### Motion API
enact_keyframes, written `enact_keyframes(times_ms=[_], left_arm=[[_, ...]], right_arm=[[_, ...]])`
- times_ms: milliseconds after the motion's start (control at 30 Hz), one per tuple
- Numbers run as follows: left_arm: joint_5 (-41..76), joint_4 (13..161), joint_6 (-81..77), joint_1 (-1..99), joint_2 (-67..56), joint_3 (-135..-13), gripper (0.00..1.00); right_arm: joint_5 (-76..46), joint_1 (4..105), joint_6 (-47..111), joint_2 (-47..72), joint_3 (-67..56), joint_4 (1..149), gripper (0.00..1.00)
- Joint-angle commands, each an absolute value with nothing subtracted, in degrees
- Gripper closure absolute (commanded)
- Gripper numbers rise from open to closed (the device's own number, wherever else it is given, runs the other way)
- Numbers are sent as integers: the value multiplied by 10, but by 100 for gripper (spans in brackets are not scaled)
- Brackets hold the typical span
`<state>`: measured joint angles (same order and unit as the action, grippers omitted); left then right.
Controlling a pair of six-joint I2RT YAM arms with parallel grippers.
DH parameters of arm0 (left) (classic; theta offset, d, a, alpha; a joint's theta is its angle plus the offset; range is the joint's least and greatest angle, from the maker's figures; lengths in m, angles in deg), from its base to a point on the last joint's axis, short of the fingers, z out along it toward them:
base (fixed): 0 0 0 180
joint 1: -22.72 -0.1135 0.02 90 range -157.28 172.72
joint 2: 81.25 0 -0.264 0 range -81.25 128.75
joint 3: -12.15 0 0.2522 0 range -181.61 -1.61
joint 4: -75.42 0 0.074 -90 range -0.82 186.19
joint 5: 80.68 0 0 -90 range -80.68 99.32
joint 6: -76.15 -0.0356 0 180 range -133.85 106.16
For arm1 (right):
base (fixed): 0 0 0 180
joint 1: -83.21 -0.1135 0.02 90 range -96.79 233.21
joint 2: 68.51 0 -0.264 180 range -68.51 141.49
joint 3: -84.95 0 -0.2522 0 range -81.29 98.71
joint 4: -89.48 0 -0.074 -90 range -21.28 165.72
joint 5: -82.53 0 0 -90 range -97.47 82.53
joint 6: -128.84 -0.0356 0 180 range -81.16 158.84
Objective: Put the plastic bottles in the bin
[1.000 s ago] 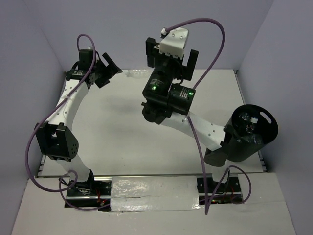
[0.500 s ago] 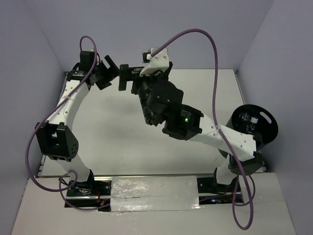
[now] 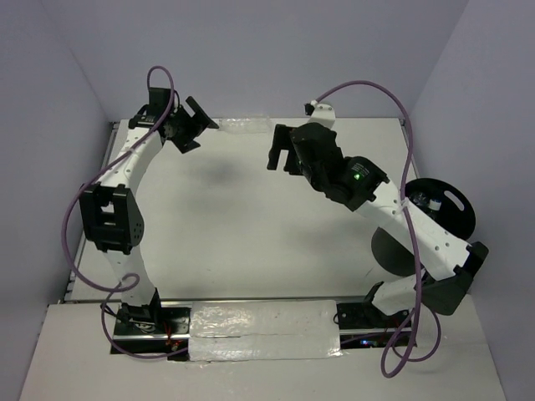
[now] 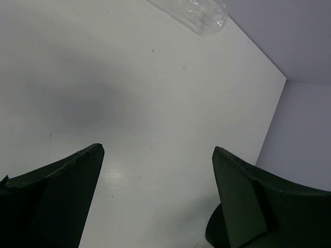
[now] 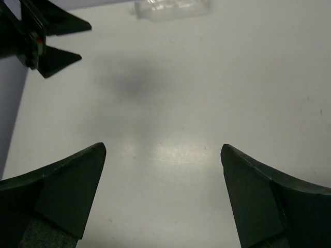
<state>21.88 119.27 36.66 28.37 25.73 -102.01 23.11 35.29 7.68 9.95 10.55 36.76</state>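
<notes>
One clear plastic bottle [image 3: 242, 126] lies on its side at the table's back edge, between my two grippers. It shows at the top of the left wrist view [image 4: 199, 13] and of the right wrist view [image 5: 173, 8]. My left gripper [image 3: 199, 125] is open and empty just left of it. My right gripper [image 3: 282, 159] is open and empty just right of it and a little nearer, above bare table. The black bin [image 3: 462, 224] stands at the right edge; a white-capped bottle [image 3: 428, 200] shows inside it. Both wrist views show wide-apart jaws, left [image 4: 158, 155] and right [image 5: 163, 150].
Purple walls close the table at the back and both sides. The right arm's white links cross in front of the bin. The left gripper [image 5: 36, 39] shows at the top left of the right wrist view. A taped strip [image 3: 263, 330] lies between the arm bases.
My right arm has swung down from high at the back centre, first left, then to a spot right of the bottle. My left arm has come down a little; its gripper shifted slightly right.
</notes>
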Motion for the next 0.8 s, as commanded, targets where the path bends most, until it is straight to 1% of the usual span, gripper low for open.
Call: enact_keyframes(times_ms=[0,167,367,567,700,767], left_arm=[[260,1122,436,281,304,-1049,1],[246,1074,538,283,391,-1093,1],[186,1012,638,293,483,-1161,1],[149,979,710,303,622,-1292,1],[130,950,745,311,689,-1375,1],[125,935,763,315,710,-1381,1]], right_arm=[[202,367,23,81,87,297,0],[217,368,23,52,18,310,0],[252,369,-4,11,-38,296,0],[281,369,-20,-50,-89,306,0],[293,372,-19,-72,-97,300,0],[294,372,-15,-72,-97,297,0]])
